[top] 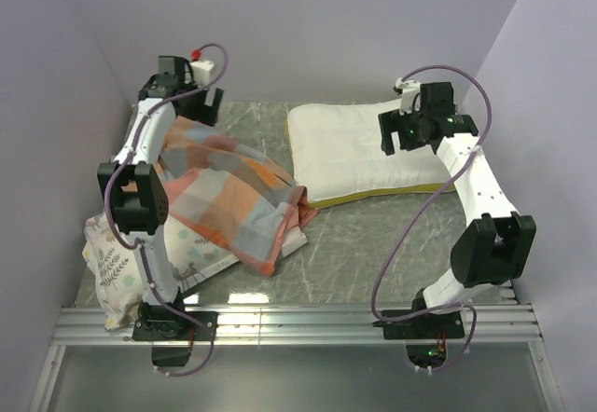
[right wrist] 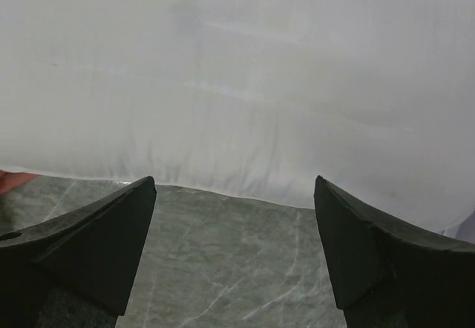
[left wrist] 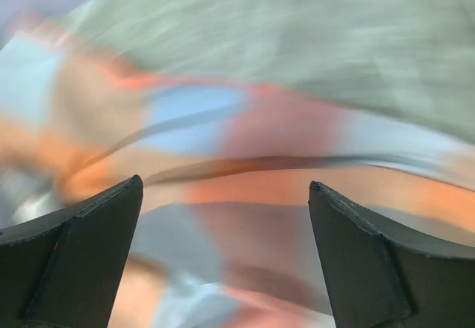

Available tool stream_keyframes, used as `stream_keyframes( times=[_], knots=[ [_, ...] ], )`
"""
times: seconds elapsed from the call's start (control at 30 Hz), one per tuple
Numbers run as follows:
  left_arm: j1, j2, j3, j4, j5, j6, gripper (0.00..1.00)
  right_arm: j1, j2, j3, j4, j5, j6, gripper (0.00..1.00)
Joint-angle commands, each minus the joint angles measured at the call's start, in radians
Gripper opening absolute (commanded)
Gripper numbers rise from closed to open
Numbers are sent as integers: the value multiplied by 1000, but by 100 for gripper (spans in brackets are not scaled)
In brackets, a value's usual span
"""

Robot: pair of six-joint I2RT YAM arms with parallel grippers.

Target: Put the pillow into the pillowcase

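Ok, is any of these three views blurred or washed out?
Left wrist: heavily blurred, the pillowcase a smear of colour bands, only the left fingers crisp. Right wrist: sharp, the pillow bright white yet its creases readable. Top external: sharp, with a pale reflection on the table near its front edge.

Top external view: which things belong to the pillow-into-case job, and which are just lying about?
Job in hand:
cream pillow with yellow edge
checked pillowcase
left claw, open
right claw, open

Lying about:
printed white pillow, partly under the pillowcase
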Motion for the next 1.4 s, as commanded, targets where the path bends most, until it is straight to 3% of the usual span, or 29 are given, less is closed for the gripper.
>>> stream_keyframes(
  times=[0.0,0.17,0.3,0.4,0.6,0.77,0.9,1.0,1.03,1.07,1.27,1.37],
  knots=[
    [-100,-68,-76,-76,200,58,99,46,36,75,-19,-59,1,93],
    [-157,-38,-106,-47,206,6,99,124,139,166,-6,-19,-16,88],
    [-152,11,-23,-61,235,-75,99,209,289,290,0,79,-60,89],
    [-146,5,-15,-52,292,-80,99,255,398,446,-60,64,-241,90],
    [-143,-10,-23,-62,350,-57,99,258,547,485,-108,7,-589,93],
    [-145,-6,-51,-43,309,-52,99,270,685,466,-133,47,-685,89],
    [-148,28,-43,-39,194,-54,99,276,790,552,-229,92,-648,68],
    [-129,7,-67,-79,224,-39,99,272,791,529,-220,104,-624,33],
    [-122,-16,-96,-73,276,-34,99,267,788,526,-218,102,-616,5],
    [-111,-63,-154,-50,301,-19,99,259,777,525,-216,99,-604,0],
    [-160,-108,-198,-108,364,127,99,158,710,672,-255,-46,-412,0],
    [-218,-87,-210,-52,329,167,99,97,641,742,-256,-123,-297,0]
  ],
)
